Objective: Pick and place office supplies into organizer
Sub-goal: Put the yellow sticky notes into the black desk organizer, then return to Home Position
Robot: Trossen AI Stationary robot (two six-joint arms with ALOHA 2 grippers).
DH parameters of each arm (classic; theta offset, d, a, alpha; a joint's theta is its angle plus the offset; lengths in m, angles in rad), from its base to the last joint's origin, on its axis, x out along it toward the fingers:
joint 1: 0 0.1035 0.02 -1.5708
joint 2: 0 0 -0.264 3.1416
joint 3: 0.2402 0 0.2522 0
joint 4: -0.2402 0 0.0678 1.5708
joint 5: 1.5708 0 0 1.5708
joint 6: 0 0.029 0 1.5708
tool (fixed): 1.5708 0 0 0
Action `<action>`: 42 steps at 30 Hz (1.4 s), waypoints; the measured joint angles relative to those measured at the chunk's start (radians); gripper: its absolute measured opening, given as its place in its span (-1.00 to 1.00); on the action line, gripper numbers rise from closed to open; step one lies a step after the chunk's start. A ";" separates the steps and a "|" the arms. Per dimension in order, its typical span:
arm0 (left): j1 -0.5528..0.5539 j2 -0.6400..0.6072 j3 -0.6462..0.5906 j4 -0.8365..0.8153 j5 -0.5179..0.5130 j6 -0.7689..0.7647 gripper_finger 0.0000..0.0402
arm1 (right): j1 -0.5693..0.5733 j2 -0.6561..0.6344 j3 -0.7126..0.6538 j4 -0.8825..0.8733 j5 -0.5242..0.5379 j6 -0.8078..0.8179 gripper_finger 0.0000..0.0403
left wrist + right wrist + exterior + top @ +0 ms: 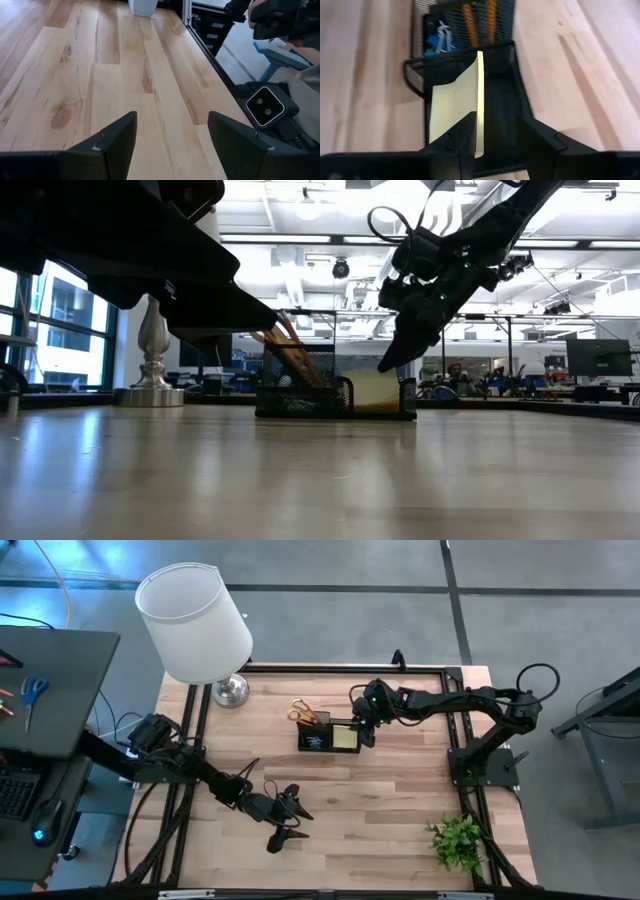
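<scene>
On my wooden table (400, 800), with the white-shaded lamp (195, 620) at the far corner, the black organizer (328, 736) sits near the middle. My right gripper (367, 733) hangs just over its sticky-note compartment, fingers parted on either side of the yellow sticky-note pad (457, 102), which leans tilted inside; I cannot tell whether they touch it. Yellow-handled scissors (303, 712) stand in the taller section. My left gripper (285, 815) waits partly open over bare wood, well apart.
</scene>
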 joint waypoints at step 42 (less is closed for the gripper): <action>0.002 0.000 0.000 -0.003 -0.097 -0.006 0.16 | 0.143 -0.036 -0.001 0.056 0.064 0.020 -0.36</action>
